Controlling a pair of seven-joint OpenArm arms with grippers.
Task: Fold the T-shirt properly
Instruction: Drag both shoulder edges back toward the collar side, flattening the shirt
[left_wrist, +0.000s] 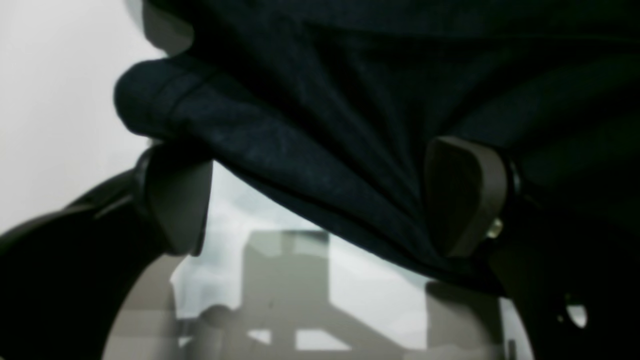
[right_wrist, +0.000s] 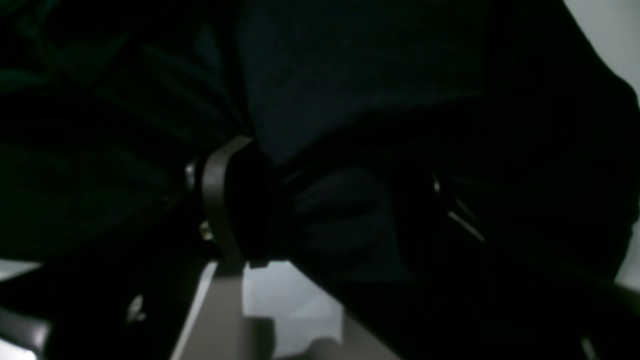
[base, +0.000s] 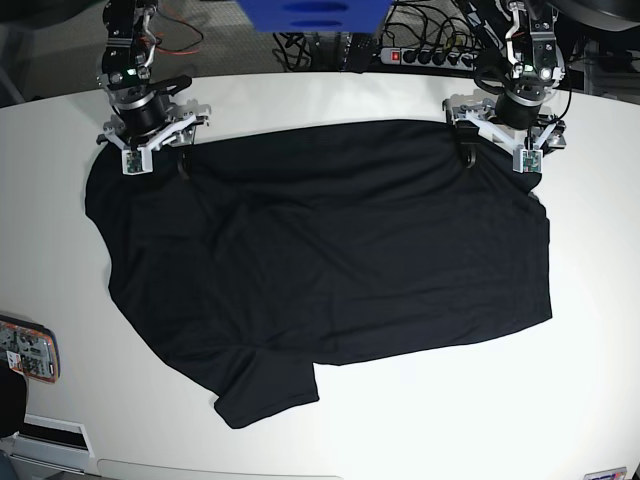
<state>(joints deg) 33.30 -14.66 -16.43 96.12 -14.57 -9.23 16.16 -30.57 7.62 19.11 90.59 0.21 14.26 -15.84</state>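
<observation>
While the T-shirt (base: 320, 260) lies spread across the white surface (base: 590, 250), filling the middle of the base view, both arms stand at its far edge. The left gripper (base: 497, 145) sits at the upper right of the frame and the right gripper (base: 158, 152) at the upper left, each at a corner of the cloth. Seen from the left wrist, the fingers (left_wrist: 465, 195) stand wide apart with a fold of black cloth draped across the gap, not pinched. Seen from the right wrist, the view is dark; the fingers (right_wrist: 222, 200) appear parted around bunched cloth, but whether they grip it cannot be told. One sleeve (base: 265, 395) juts out at the lower left. Judging by this, the step is taking hold of the far edge; next, both must close firmly on the cloth before drawing it toward the far side.
</observation>
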